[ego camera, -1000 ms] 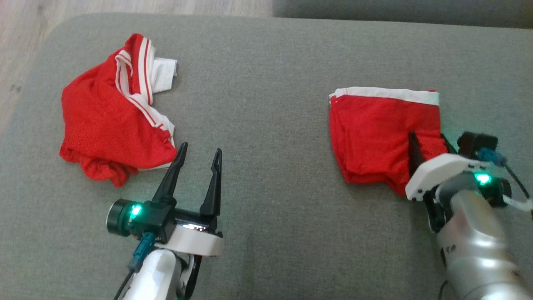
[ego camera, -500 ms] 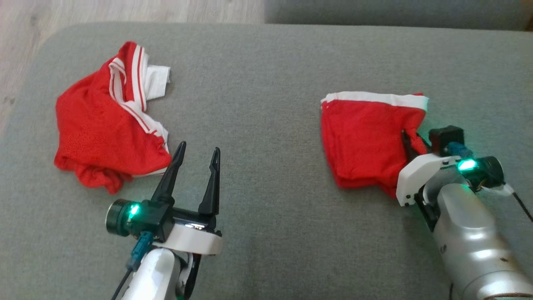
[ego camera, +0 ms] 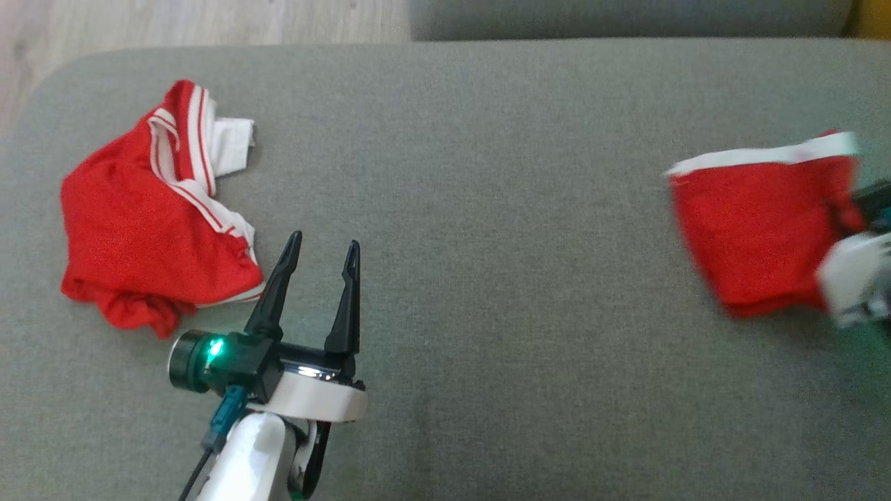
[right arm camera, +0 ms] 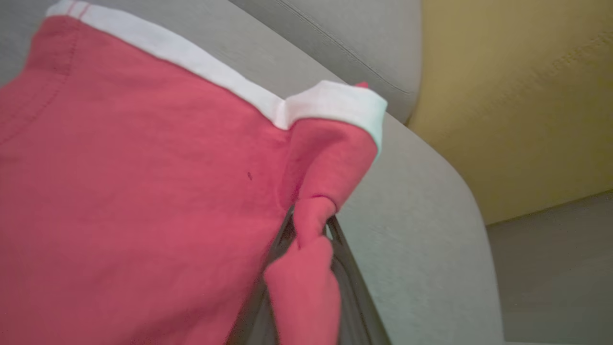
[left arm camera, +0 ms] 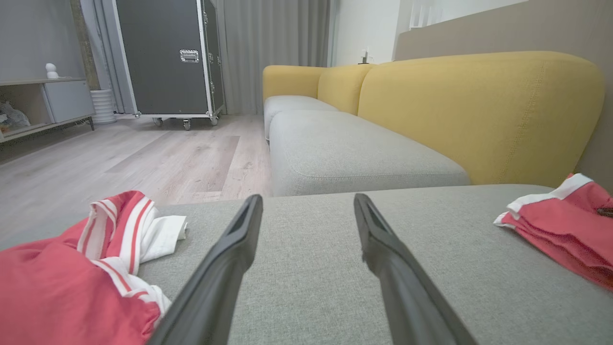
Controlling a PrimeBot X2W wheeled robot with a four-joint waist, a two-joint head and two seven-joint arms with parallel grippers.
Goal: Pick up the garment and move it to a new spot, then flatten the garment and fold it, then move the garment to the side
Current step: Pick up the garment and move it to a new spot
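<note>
The folded garment (ego camera: 755, 229), red with a white trim, sits at the far right of a broad grey cushion (ego camera: 487, 292), well apart from a crumpled garment (ego camera: 139, 229) of the same red at the left end. The cushion is a flat, woven seat. Beyond its far edge there is pale wooden floor (left arm camera: 119, 163), another grey seat with yellow sofa backs (left arm camera: 479, 110), and a dark wheeled case (left arm camera: 163, 57) by a curtain.

The folded garment's long axis runs left to right. Its white-trimmed edge is on the far side and rises a little toward the right. The right gripper (right arm camera: 310, 223) has its fingers pressed together on a bunched fold at the garment's right corner, just below the trim. The left gripper (ego camera: 324, 241) hangs over bare cushion near the crumpled garment, with its fingers spread apart and holding nothing.

From above, the folded garment and the right gripper are smeared with blur at the picture's edge. I cannot tell whether the garment's underside touches the cushion.
</note>
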